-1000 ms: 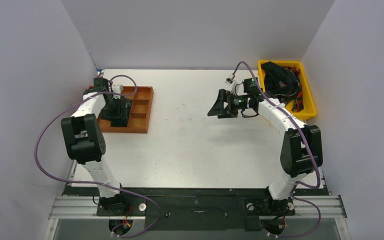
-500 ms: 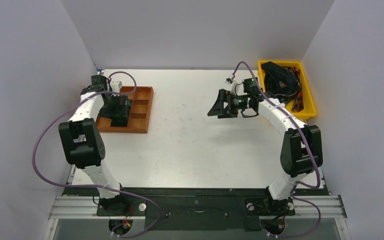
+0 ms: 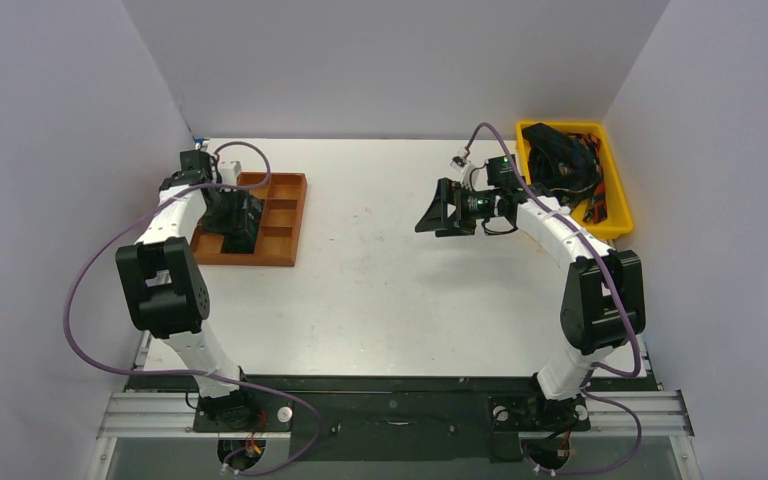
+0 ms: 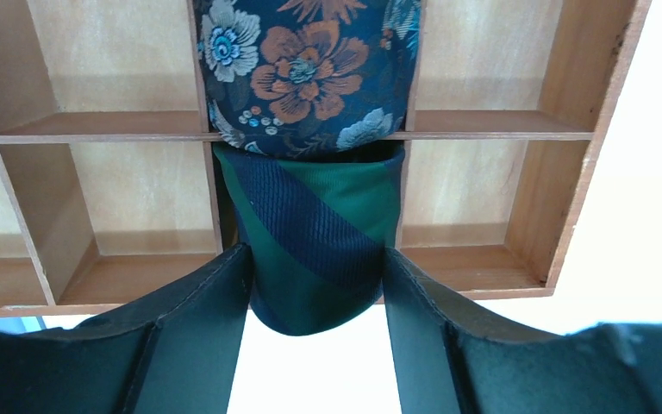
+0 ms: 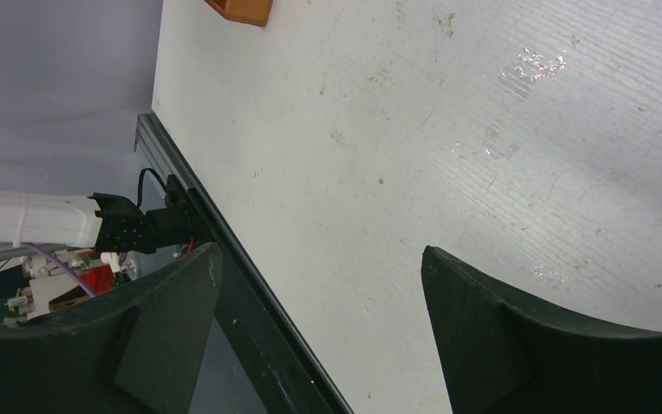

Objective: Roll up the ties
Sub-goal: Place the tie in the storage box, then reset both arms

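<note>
Left gripper (image 4: 317,254) stands over the compartmented wooden tray (image 4: 599,112), in my judgement to seat a roll in its cell. Its fingers (image 4: 207,336) are partly closed and bear on both flanks of the rolled green-and-navy striped fabric tie (image 4: 310,207). That roll sits in a middle cell, next to the rolled navy floral tie (image 4: 306,69) in the adjoining cell. Right gripper (image 5: 319,254) hovers above the white table (image 5: 414,129), fingers wide apart and holding nothing, apparently on standby. Loose dark ties (image 3: 552,150) lie in the yellow plastic bin (image 3: 615,200).

Left end effector (image 4: 315,255) tighter around rolled tie (image 4: 310,216)
</note>
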Tool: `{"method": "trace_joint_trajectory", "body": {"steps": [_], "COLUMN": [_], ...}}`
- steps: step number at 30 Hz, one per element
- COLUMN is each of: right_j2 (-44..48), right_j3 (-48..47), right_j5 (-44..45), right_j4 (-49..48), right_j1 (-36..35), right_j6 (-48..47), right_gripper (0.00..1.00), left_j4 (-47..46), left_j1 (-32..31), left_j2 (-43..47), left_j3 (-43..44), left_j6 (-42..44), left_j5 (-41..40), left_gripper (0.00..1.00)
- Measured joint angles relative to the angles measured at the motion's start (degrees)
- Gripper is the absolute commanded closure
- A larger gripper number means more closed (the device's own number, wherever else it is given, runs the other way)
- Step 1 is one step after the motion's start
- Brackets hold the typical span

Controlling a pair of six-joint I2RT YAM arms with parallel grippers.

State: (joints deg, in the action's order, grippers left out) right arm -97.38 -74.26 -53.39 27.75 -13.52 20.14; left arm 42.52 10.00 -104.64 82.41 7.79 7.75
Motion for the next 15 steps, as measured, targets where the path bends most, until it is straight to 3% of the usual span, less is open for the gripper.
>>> {"method": "trace_joint_trajectory", "body": {"steps": [3, 12, 13, 15], "right_j2": [0.0, 0.0, 0.0, 0.0], "right_j3": [0.0, 0.0, 0.0, 0.0], "right_j5": [0.0, 0.0, 0.0, 0.04], "right_j4": [0.0, 0.63, 0.9, 1.64], "right_j1": [0.0, 0.17, 0.28, 0.76], "right_j6": [-0.02, -0.57, -0.94, -1.79], "right_gripper": [0.19, 0.19, 0.19, 0.19], "left_j4": [-0.61, -2.05, -2.1, -2.27], "left_j1": [0.92, 2.21, 2.21, 2.21], "left_j2": [-0.28, -1.92, -1.92, -1.62], "left_j3": [-0.74, -2.03, -2.03, -2.21], "left_j6": [-0.2, -1.44, -1.49, -1.38], "left_j5": [0.26, 0.81, 0.83, 1.03], "left_gripper": [0.44, 0.21, 0.08, 0.02]}}
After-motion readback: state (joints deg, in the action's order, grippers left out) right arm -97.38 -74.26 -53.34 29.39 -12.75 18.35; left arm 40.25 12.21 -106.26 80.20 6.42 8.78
